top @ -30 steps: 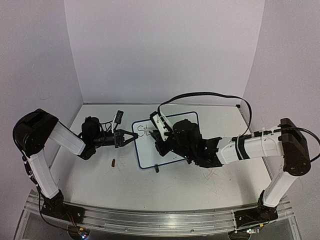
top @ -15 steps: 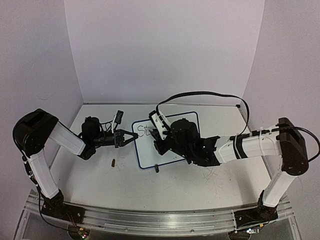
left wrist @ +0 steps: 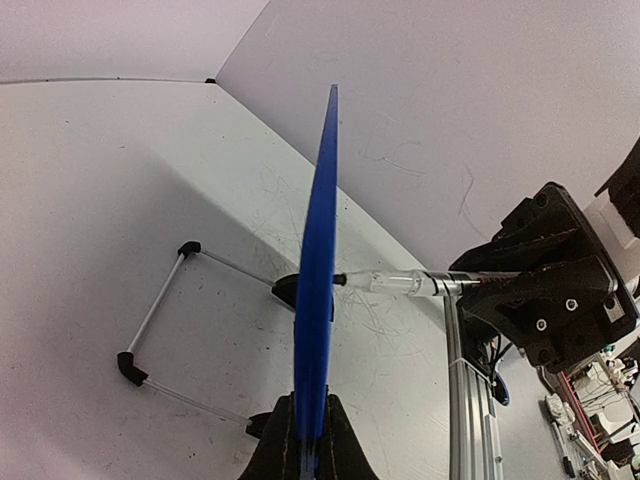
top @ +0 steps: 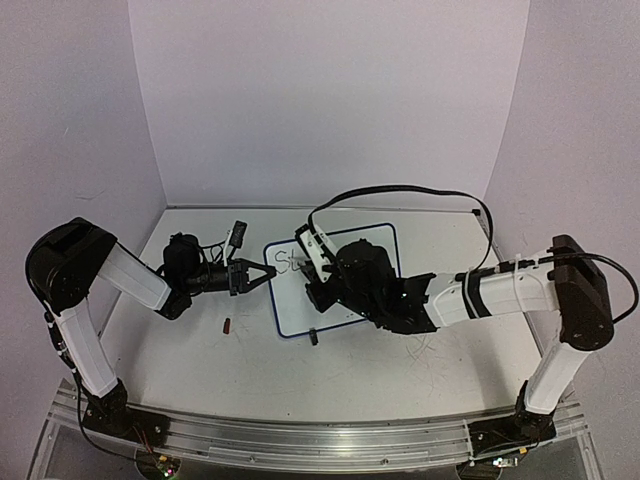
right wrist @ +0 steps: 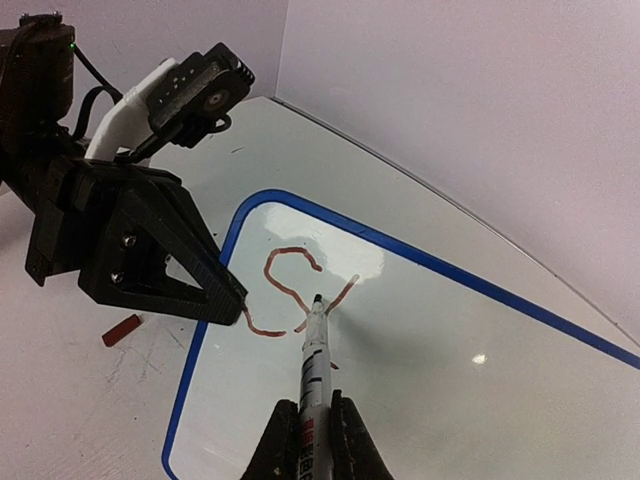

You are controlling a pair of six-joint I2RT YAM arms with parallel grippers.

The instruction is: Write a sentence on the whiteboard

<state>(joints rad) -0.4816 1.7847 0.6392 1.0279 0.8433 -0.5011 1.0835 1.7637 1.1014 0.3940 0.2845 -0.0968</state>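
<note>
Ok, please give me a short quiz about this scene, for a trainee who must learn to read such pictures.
1. True or false: the left pincer grips the board by its rim.
2. What does the right pincer hold? A) a marker B) a cloth C) nothing
3. Which letter stands complete on the board?

Key: 1 true; 2 A; 3 S
</note>
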